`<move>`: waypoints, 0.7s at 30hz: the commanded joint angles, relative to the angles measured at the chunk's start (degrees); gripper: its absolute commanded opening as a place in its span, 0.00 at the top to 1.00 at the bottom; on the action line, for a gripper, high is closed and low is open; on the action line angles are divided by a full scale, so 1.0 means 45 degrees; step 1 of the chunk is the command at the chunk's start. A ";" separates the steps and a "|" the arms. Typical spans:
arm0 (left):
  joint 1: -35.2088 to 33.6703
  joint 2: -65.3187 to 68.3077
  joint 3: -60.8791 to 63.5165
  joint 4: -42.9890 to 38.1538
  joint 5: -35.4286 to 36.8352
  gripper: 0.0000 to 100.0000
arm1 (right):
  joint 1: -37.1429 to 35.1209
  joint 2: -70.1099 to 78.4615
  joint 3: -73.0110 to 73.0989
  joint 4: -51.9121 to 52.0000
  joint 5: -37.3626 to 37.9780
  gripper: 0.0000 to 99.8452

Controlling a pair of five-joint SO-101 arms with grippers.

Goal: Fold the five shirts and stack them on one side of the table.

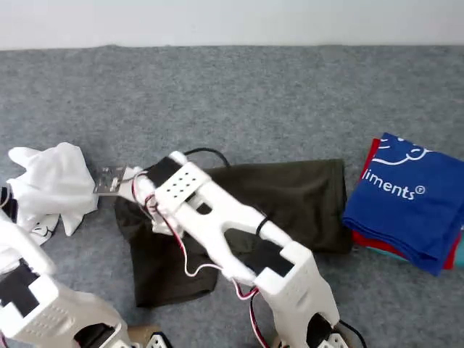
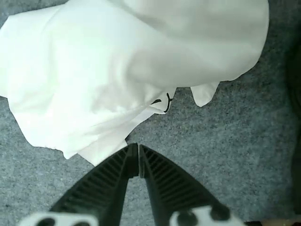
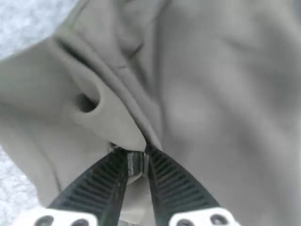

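Olive shirt point(image 1: 304, 196) lies mid-table, partly folded I judge, its edge pinched in my right gripper point(image 3: 136, 155); my left gripper point(image 2: 138, 148) is clenched on nothing beside the crumpled white shirt point(image 1: 51, 177); three sit in the folded stack point(image 1: 413, 196) at the table's side; these two are left.

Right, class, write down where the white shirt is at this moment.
In the high view the white shirt lies crumpled at the table's left side, beside the dark olive shirt, with the left gripper close to its edge.

Likely a robotics lab bench: grey felt-covered table point(image 1: 254, 94), bare white wall point(image 1: 232, 22), two wired white arms point(image 1: 217, 210).
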 commanded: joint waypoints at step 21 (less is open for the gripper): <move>0.0176 -0.0117 -0.0107 -0.0176 -0.0059 0.99 | 0.2276 0.2198 -0.4962 0.1045 0.0020 0.88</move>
